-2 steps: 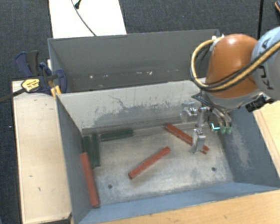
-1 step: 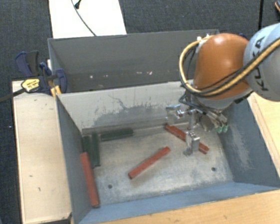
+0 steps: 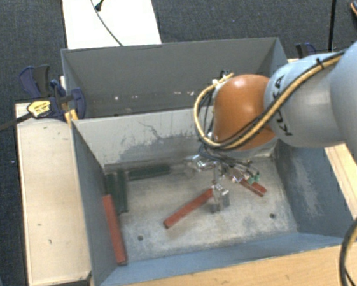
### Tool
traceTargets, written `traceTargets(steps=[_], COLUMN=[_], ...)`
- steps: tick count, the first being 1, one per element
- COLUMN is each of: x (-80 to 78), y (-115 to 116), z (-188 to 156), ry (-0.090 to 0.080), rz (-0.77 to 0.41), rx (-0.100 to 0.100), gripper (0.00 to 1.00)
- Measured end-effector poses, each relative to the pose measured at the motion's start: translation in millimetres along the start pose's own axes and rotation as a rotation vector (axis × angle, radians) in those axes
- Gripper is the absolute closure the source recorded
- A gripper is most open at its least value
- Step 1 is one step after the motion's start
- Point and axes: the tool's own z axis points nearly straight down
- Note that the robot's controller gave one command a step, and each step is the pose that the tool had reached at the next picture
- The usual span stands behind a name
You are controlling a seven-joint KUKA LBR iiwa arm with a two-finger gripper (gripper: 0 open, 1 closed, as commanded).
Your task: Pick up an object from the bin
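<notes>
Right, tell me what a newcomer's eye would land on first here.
First the big grey arm with its orange wrist cover, stretched in from the right over the middle of the bin. Under it the gripper is down at the upper right end of a red-brown stick lying slantwise on the floor. Then a second red stick along the left wall, with dark green bars in the far left corner.
</notes>
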Motion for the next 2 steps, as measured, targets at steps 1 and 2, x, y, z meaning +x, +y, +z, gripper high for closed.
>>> traceTargets(steps=[1,2], x=[-22.7,-22.2], y=[32.0,30.9], z=[-3.7,-3.7], ry=[-0.009,-0.008], rz=[-0.111,-0.107], rx=[0.003,0.003], gripper=[0.0,1.0])
